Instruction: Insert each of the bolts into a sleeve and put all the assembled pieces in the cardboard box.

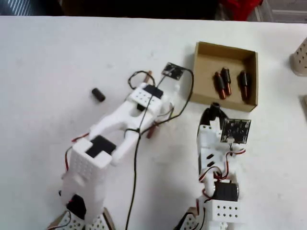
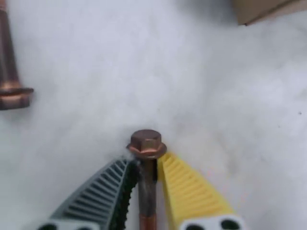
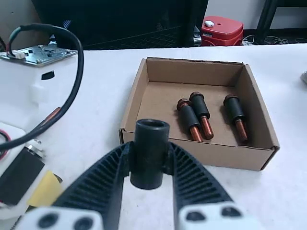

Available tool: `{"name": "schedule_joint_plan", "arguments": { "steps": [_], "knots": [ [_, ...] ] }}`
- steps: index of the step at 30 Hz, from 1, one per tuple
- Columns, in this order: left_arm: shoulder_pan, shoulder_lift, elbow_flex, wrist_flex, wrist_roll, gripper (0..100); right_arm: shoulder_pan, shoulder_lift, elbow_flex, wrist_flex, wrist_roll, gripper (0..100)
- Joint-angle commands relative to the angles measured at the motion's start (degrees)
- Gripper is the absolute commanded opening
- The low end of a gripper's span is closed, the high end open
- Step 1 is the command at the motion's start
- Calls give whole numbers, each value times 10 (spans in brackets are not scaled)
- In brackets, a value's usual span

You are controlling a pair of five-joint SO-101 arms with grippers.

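My left gripper (image 2: 147,166) is shut on a copper bolt (image 2: 146,143), whose hex head sticks out past the grey and yellow fingers just above the white table. A second bolt (image 2: 10,72) lies on the table beside it. My right gripper (image 3: 149,155) is shut on a black sleeve (image 3: 149,143), held upright in front of the cardboard box (image 3: 201,153). In the high view this gripper (image 1: 216,114) sits just below the box (image 1: 196,72). Three assembled pieces (image 1: 230,82) lie inside the box. A loose black sleeve (image 1: 98,95) lies on the table at the left.
The left arm (image 1: 144,98) reaches diagonally across the table's middle, its black cable (image 1: 184,103) looping toward the box. A white perforated object (image 1: 300,57) stands at the right edge. Open table stretches along the back and far left.
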Motion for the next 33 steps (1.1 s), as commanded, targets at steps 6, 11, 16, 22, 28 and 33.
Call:
{"name": "schedule_joint_plan", "arguments": {
  "steps": [6,11,16,22,28,33],
  "knots": [
    [-36,-111,25,34,-28,20,-41,-14,4,10,5,17],
    [-44,-233,196,-82,-51,20,-114,-16,4,10,5,17],
    [-72,-398,386,-232,-51,20,-213,-16,4,8,5,17],
    [-145,-520,498,-339,-47,22,-327,-16,4,7,5,17],
    [-199,-538,538,-439,-32,22,-359,-13,4,-74,5,17],
    [-212,-540,580,-542,51,22,-372,-12,4,-111,4,17]
  ]
}}
